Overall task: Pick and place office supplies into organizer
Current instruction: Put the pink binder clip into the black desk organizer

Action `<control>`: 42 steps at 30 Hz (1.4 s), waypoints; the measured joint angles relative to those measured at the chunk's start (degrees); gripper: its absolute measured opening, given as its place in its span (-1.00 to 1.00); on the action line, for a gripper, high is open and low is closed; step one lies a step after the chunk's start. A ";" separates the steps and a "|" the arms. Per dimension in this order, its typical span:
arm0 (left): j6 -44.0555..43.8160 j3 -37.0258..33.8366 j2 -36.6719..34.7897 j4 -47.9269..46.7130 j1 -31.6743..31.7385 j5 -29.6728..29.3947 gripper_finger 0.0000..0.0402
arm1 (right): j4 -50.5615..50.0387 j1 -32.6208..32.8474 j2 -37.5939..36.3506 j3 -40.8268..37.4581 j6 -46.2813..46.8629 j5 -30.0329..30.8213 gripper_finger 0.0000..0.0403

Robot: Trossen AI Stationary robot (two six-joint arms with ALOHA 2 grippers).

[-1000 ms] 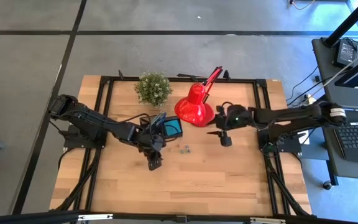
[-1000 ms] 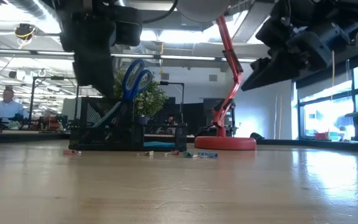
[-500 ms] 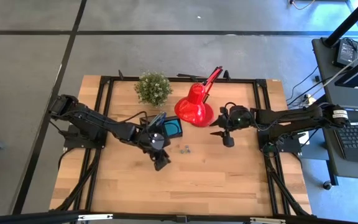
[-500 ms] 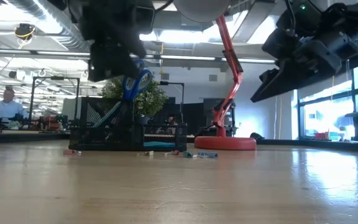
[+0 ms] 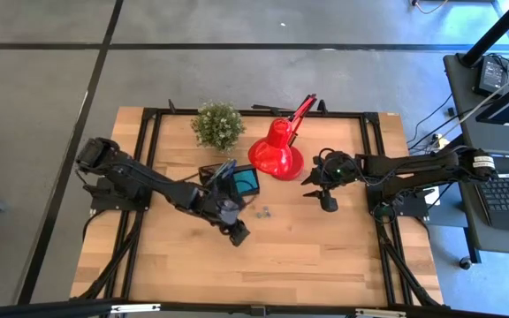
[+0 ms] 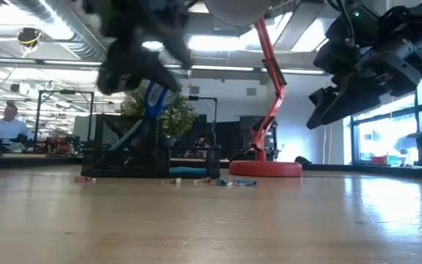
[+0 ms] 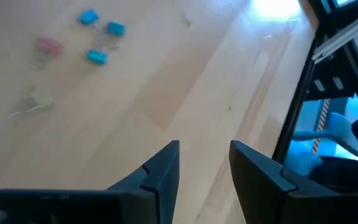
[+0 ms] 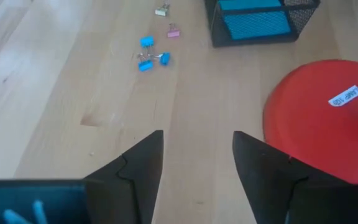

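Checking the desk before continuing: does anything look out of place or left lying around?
Yes: a few small clips, blue, pink and pale, lie loose on the table beside the organizer, not in it.

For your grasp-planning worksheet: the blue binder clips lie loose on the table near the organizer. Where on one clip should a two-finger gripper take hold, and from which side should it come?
Probably straight down from above. The blue binder clips lie flat on the bare table, apart from the organizer and the lamp base. Close the fingers across one clip's coloured body, not its thin wire handles. Both the right gripper and the left gripper are open and empty.
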 joint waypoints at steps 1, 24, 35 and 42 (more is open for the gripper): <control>-0.06 1.95 1.41 -0.74 -0.30 0.09 -0.34 | 0.13 0.00 0.00 0.00 -0.55 0.00 -0.03; -22.29 18.80 17.38 -52.90 1.27 3.42 -0.34 | 3.77 -0.02 0.00 0.00 -4.72 -0.02 -0.03; -21.79 12.91 17.30 -44.89 4.98 3.77 -0.34 | 3.38 -0.02 0.00 0.00 -5.60 -0.03 -0.03; -21.68 12.31 17.27 -43.98 5.56 3.94 -0.34 | 3.27 -0.02 0.00 0.00 -5.67 -0.04 -0.03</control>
